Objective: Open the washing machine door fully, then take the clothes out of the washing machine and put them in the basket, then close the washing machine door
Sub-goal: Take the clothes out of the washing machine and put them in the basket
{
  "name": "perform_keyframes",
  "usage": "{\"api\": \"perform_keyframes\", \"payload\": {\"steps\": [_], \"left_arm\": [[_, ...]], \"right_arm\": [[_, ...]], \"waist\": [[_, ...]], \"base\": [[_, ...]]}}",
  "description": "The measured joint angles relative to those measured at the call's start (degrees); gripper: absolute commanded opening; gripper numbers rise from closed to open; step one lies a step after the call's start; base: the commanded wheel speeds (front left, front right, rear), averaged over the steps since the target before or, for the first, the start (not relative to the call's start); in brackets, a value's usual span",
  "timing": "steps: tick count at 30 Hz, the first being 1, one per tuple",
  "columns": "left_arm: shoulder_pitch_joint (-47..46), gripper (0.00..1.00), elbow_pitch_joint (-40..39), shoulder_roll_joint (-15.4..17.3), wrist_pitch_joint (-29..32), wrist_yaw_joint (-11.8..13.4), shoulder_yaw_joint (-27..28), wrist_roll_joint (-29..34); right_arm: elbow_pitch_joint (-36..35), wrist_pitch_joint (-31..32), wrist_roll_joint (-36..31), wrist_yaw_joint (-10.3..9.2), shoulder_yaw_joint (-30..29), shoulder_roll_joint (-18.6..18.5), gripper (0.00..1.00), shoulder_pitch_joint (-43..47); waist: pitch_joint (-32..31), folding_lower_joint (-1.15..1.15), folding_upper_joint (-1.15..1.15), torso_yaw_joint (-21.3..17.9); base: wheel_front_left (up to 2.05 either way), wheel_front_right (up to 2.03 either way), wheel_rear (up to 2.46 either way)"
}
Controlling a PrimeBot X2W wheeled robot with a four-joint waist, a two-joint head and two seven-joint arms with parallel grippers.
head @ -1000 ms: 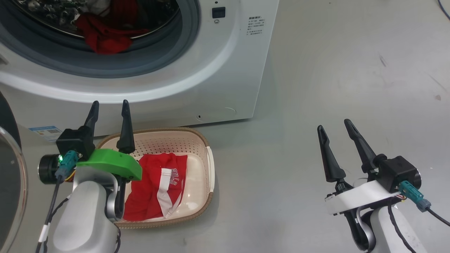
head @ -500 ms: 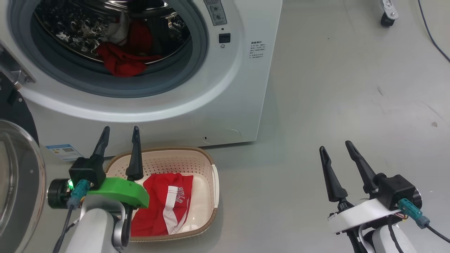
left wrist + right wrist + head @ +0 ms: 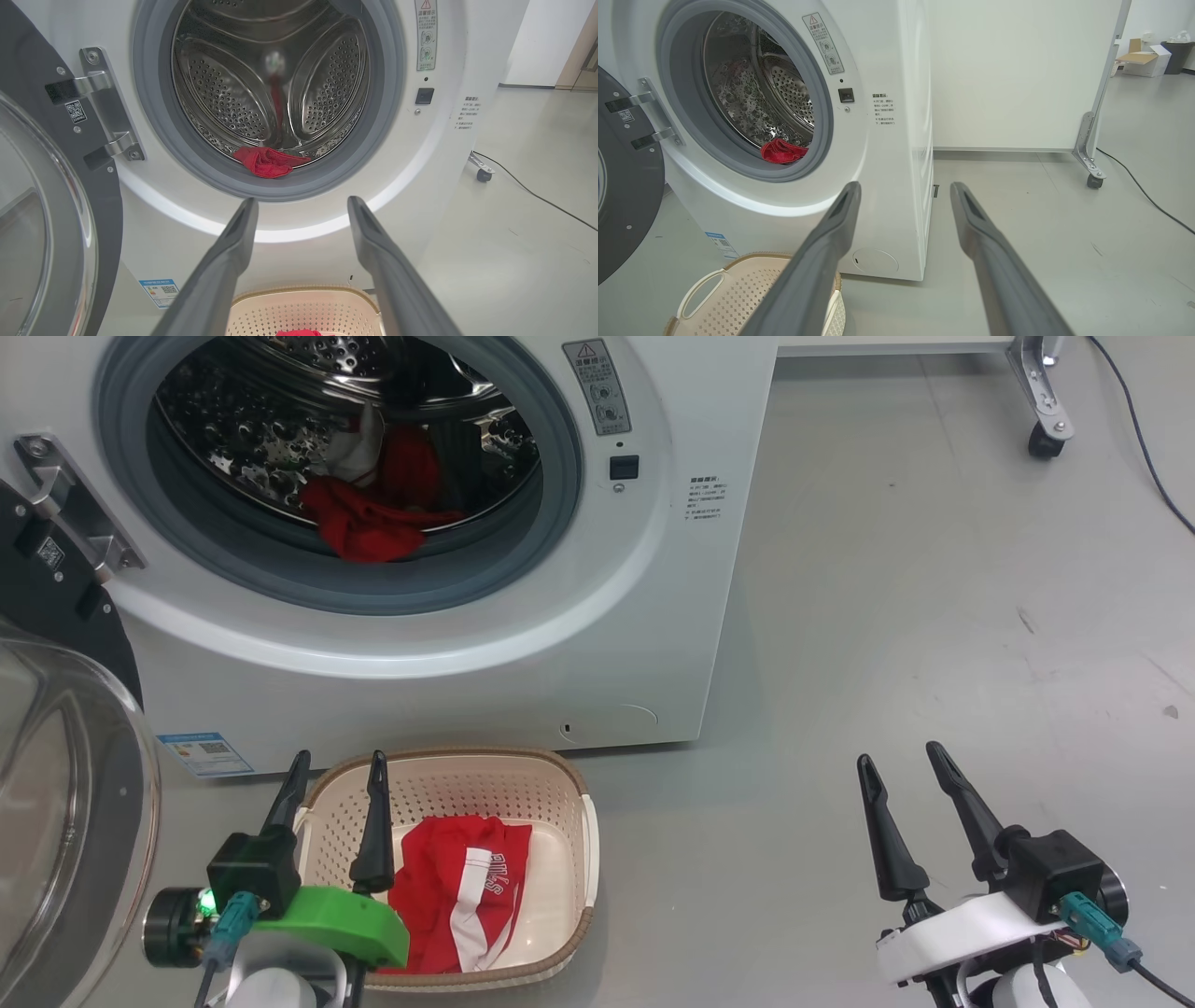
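Note:
The white washing machine (image 3: 653, 616) stands with its door (image 3: 56, 821) swung wide at the left, glass bowl facing me. Red clothes (image 3: 369, 527) lie at the drum's front lip, also seen as clothes (image 3: 268, 162) in the left wrist view and clothes (image 3: 782, 151) in the right wrist view. The cream basket (image 3: 586, 859) sits on the floor before the machine with a red and white garment (image 3: 457, 896) inside. My left gripper (image 3: 339, 761) hangs open over the basket's left rim, empty, pointing at the drum (image 3: 301, 200). My right gripper (image 3: 900, 756) is open and empty over bare floor (image 3: 906, 185).
A wheeled stand leg with a caster (image 3: 1041, 429) and a black cable (image 3: 1139, 429) lie on the grey floor at the far right. A white panel (image 3: 1008, 70) stands behind the machine. A small blue label (image 3: 205, 753) marks the machine's lower left.
The head camera has tilted up, so more of the drum shows. My left gripper has drawn back toward me relative to the basket. Both grippers stay open.

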Motion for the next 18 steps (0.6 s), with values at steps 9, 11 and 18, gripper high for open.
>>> {"api": "perform_keyframes", "payload": {"steps": [9, 11, 18], "left_arm": [[3.6, 1.0, -2.3, 0.2, 0.0, 0.5, -0.4, 0.0], [4.2, 1.0, -2.5, 0.2, 0.0, 0.5, -0.9, 0.0], [6.0, 1.0, -4.2, 0.3, 0.0, 1.1, -0.9, 0.0]], "right_arm": [[-0.5, 0.0, -0.1, -0.04, 0.1, 0.0, 1.0, 1.1], [-0.6, 0.0, -0.1, -0.05, -0.1, 0.1, 1.0, 1.2], [-0.7, 0.0, -0.1, -0.07, 0.0, 0.1, 1.0, 1.8]], "waist": [[-1.0, 0.0, 0.0, 0.8], [-1.1, 0.0, 0.0, 1.0], [-1.4, 0.0, 0.0, 1.3]], "base": [[0.0, 0.0, 0.0], [0.0, 0.0, 0.0], [0.0, 0.0, 0.0]]}}
